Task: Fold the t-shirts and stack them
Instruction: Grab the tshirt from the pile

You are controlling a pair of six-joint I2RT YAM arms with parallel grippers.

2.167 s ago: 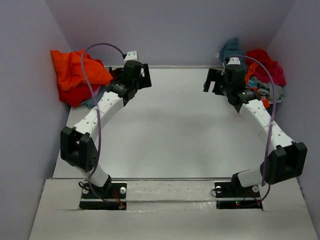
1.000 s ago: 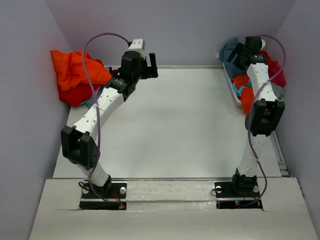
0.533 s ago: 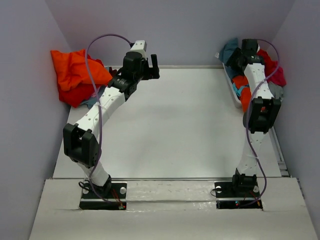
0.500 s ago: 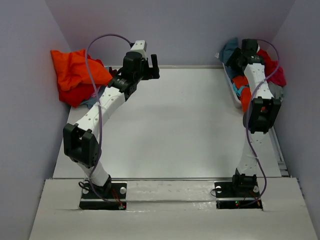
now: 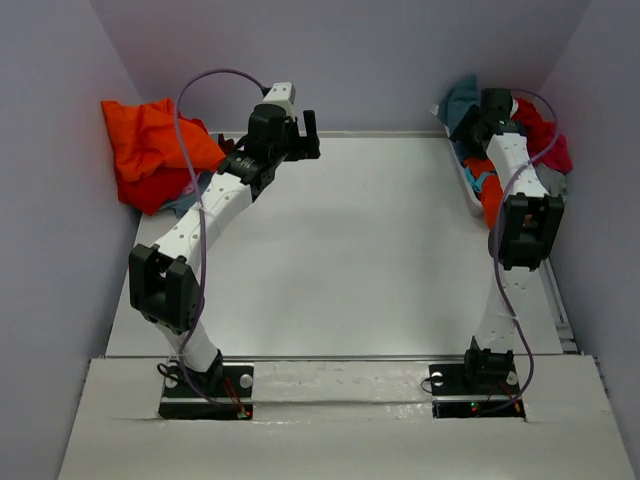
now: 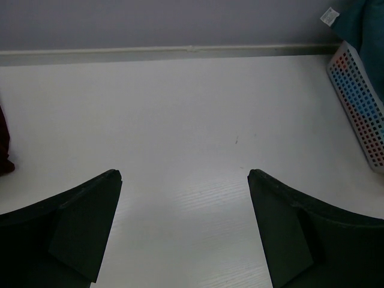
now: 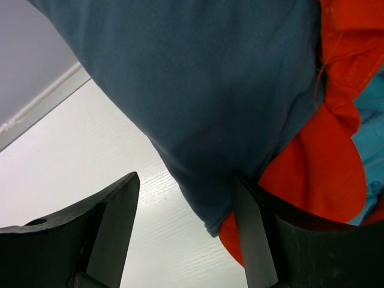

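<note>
Swung the right hand (image 5: 480, 110) off the far part of the counter (image 5: 350, 260) and out over the basket (image 5: 465, 185) in the far right corner since two seconds back. Barely shifted the left hand (image 5: 306, 135).

Now hangs with fingers apart around the lower hem of the slate-blue shirt (image 7: 198, 102). Touches the cloth with one finger (image 7: 255, 240) only, with bare counter visible through the rest of the gap. No pinch to be seen yet. Shares the heap with an orange shirt (image 7: 318, 180) pressed against the blue one and a strip of teal shirt (image 7: 372, 129) at the edge. Leaves a second orange pile (image 5: 150, 145) well apart, against the far left wall. Keeps the left hand spread wide over bare counter, holding nothing.

Judged soft, light and limp. Likely to sag and drape rather than hold any shape, and to drag the orange neighbour along. Not fragile. Not slippery between the pads, though thin enough to slide out if caught by a single edge.

Best taken at the hem corner already between the fingers, or at a bunched fold just above it, seated deep in the pads. Then worth lifting clear of the basket rim before carrying to open counter for spreading.
</note>
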